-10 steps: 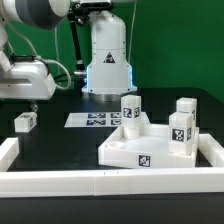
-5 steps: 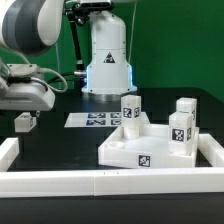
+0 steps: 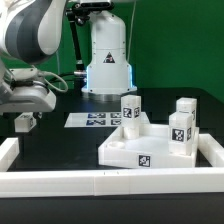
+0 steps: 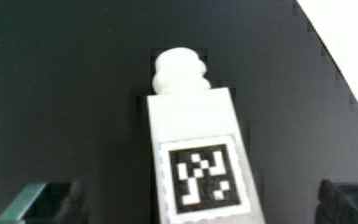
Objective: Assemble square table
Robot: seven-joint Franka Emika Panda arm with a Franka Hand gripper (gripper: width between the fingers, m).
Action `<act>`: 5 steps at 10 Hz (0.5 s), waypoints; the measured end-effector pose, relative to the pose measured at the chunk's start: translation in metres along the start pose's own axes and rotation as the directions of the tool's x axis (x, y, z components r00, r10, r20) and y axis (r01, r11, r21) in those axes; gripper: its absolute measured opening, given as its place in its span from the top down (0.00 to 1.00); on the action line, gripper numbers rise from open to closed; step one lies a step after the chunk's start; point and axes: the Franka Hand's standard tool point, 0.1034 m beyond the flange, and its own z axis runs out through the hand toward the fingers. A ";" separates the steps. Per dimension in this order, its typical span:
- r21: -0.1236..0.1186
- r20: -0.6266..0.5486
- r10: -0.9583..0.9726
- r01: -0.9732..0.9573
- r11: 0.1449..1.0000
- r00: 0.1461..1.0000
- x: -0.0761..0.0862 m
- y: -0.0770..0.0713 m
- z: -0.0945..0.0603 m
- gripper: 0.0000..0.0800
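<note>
Between the open fingers [image 4: 43,198] lies a leg [image 4: 197,140].

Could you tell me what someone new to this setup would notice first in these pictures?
Most striking is the square table top, a white tray at the exterior view's right with three tagged legs standing upright on it. At the exterior view's left, the arm's open pincer hovers right over a fourth leg lying alone on the black table. The wrist view shows that leg centred between the fingertips.
</note>
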 end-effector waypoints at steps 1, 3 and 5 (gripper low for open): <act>0.000 0.001 0.000 0.000 1.000 1.000 0.000 0.000 0.000 0.19; -0.011 0.002 0.005 -0.005 1.000 1.000 0.002 0.004 0.012 0.19; -0.002 0.014 0.000 0.000 1.000 1.000 -0.001 0.009 0.022 0.19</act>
